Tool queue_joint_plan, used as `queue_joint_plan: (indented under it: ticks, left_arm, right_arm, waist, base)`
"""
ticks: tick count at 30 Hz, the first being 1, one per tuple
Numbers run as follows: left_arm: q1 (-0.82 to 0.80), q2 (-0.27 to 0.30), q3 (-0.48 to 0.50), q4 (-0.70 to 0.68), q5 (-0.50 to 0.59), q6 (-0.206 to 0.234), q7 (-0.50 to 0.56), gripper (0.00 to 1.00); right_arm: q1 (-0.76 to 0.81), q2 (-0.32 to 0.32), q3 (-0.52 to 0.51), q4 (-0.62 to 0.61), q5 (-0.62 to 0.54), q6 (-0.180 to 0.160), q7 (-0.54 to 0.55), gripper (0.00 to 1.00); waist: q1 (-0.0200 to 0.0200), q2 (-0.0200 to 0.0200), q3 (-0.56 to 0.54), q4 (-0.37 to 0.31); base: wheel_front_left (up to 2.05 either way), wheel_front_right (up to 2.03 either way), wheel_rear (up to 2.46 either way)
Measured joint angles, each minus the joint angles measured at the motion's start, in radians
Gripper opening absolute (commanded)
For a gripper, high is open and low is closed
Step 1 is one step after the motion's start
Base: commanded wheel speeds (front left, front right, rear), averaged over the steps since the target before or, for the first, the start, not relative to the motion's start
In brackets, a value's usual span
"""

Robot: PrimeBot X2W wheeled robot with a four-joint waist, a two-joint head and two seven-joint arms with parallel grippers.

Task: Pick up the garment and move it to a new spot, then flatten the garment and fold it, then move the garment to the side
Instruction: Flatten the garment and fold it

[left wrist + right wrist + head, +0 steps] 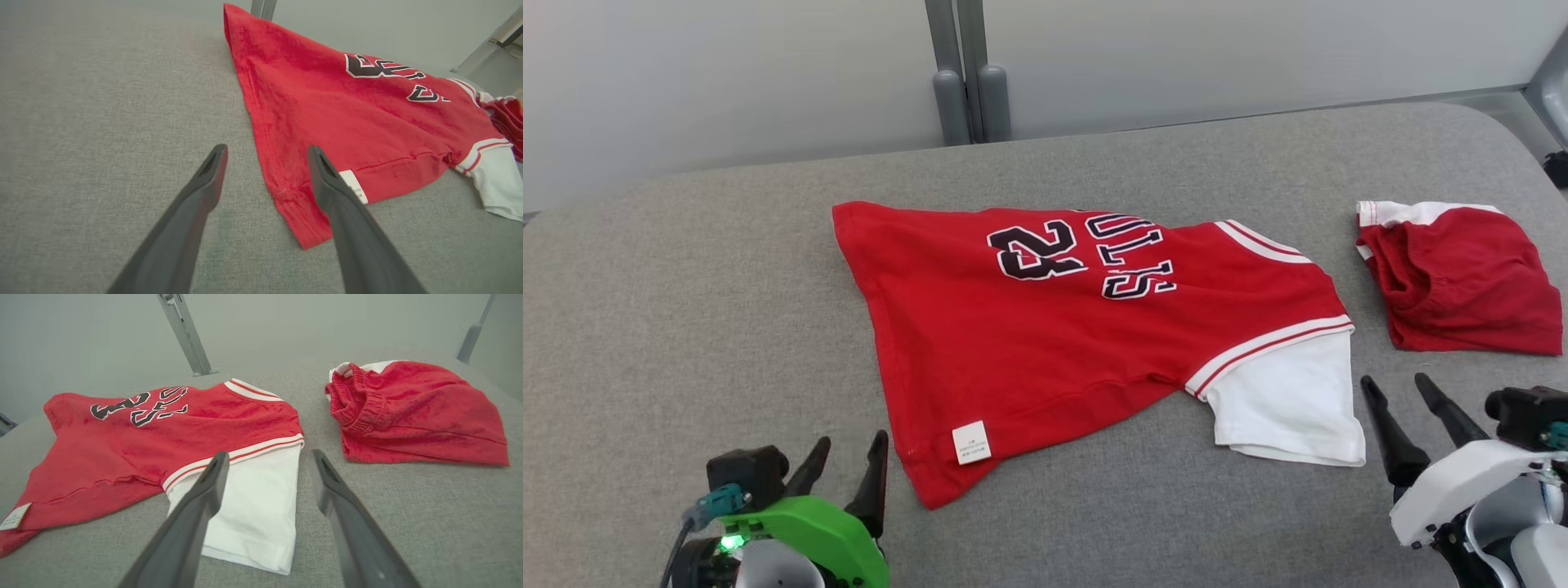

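A red jersey (1045,343) with black number and lettering and a white sleeve (1286,404) lies spread on the grey cushioned surface (686,310), its hem toward my left side. My left gripper (849,445) stands open just left of the jersey's near hem corner, nothing between its fingers. From the left wrist, the hem corner (302,220) lies between and past the left gripper (265,151). My right gripper (1395,382) is open just right of the white sleeve. In the right wrist view the right gripper (267,455) frames the sleeve's edge (261,502).
Red shorts (1462,278) with a white band lie bunched at the right of the surface, also seen as the shorts (408,412) past my right fingers. A grey post (968,73) stands behind the surface's far edge. A small white tag (971,442) sits on the jersey's hem.
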Motion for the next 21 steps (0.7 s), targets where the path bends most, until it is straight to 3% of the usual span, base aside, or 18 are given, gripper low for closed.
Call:
queue_joint_plan:
  ticks: [8, 21]
  left_arm:
    - [-0.081, -0.017, -0.037, 0.07, -0.054, 0.002, 0.176, 1.0]
    - [-0.162, -0.037, -0.061, 0.196, -0.088, -0.011, 0.198, 1.0]
  right_arm:
    - [-0.062, 0.026, 0.014, 0.112, 0.044, 0.0, 0.23, 1.0]
    - [-0.101, 0.088, -0.018, 0.178, 0.026, 0.0, 0.324, 1.0]
  waist:
    - [0.0, 0.0, 0.06, -0.005]
    - [0.0, 0.0, 0.117, -0.016]
  base:
    - [0.0, 0.0, 0.0]
    - [0.0, 0.0, 0.0]
